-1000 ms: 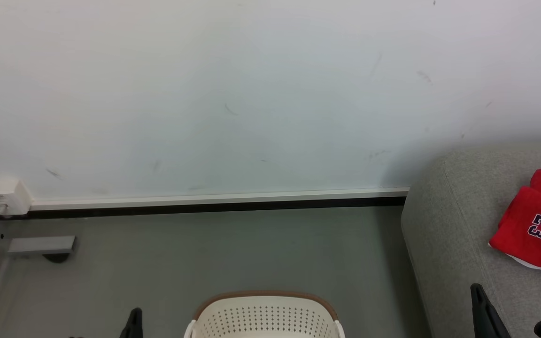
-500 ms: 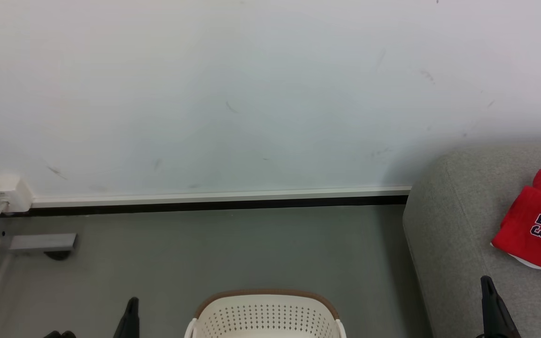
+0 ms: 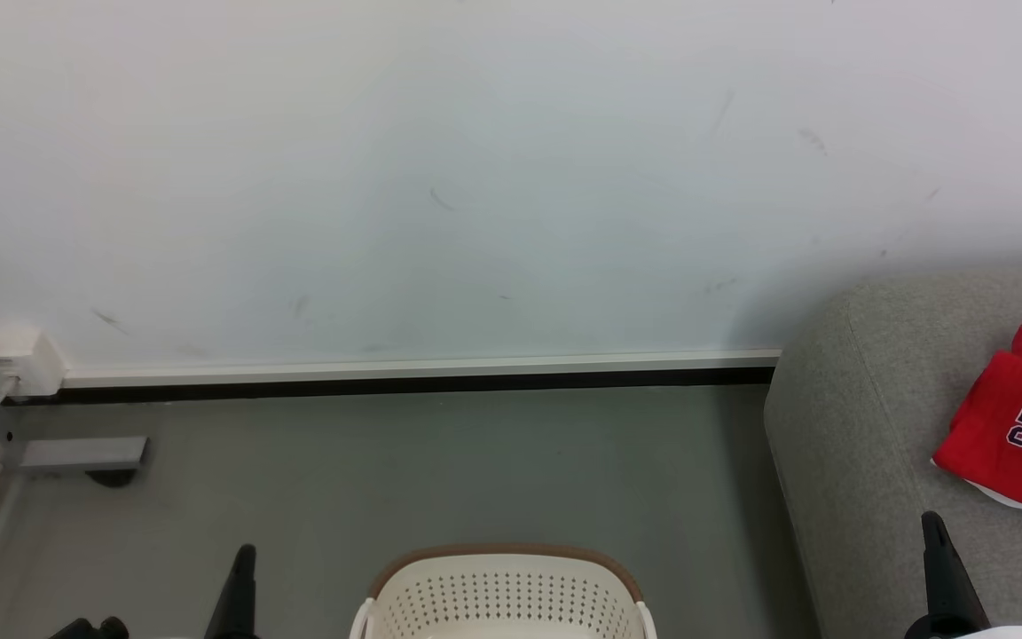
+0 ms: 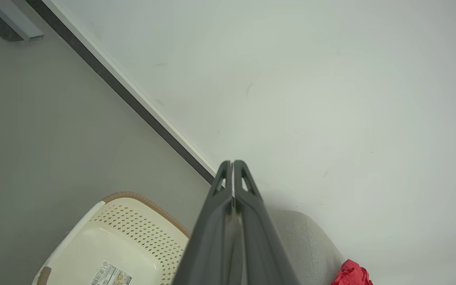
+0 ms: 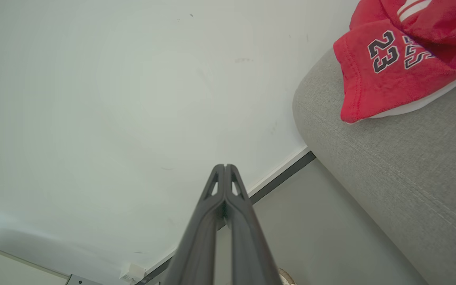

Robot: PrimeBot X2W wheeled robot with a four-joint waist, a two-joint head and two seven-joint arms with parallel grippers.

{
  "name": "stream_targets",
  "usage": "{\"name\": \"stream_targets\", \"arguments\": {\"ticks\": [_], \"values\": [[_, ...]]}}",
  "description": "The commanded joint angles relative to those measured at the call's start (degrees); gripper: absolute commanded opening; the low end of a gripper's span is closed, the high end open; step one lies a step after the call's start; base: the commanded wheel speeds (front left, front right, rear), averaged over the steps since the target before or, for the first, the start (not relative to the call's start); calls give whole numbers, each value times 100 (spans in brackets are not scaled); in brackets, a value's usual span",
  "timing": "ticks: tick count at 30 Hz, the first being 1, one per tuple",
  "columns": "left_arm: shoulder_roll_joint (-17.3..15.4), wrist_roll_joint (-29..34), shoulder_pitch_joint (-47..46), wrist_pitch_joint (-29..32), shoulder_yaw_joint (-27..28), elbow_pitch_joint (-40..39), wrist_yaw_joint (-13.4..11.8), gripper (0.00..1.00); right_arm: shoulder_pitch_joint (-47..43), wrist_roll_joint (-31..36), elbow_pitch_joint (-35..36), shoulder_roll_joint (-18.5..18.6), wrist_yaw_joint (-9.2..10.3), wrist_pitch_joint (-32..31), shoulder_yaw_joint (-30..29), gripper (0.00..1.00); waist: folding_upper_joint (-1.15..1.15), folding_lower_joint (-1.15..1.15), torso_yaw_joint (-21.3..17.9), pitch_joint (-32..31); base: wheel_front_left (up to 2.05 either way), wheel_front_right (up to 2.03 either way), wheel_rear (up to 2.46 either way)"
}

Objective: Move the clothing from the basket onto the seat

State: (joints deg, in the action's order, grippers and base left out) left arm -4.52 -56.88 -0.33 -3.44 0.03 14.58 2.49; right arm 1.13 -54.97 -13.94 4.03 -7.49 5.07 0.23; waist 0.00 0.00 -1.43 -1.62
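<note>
Hovering with both grippers closed and empty, clothing (image 3: 1012,439) lying on the seat (image 3: 848,417).

Holding the left gripper (image 3: 245,557) pressed shut on nothing just left of the basket (image 3: 502,556), and the right gripper (image 3: 933,525) likewise shut and empty near the seat's end edge; looking down into the basket at its pale bottom and a paper label (image 4: 109,274) there; facing, further back, the red clothing with its number 23, bunched on the seat's top close to that rounded end edge; looking beyond at grey floor (image 3: 440,461) and the white wall (image 3: 440,177).
</note>
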Motion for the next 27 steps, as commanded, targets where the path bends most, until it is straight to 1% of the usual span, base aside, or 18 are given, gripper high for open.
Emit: {"name": "stream_targets", "arguments": {"ticks": [1, 10, 27], "values": [[-5, -202, -146, 60, 68, -64, 49, 0, 165, -221, 42, 71, -1, -42, -28, 0, 0, 0, 3, 3, 0, 0, 0], [23, -751, -231, 213, 164, -60, 121, 0, 223, -844, 32, 89, -1, -178, -78, 0, 0, 0, 20, 23, 0, 0, 0], [66, -1595, -362, 456, 319, -53, 237, 0, 327, -1813, 14, 108, -1, -394, -161, 0, 0, 0, 51, 58, 0, 0, 0]]}}
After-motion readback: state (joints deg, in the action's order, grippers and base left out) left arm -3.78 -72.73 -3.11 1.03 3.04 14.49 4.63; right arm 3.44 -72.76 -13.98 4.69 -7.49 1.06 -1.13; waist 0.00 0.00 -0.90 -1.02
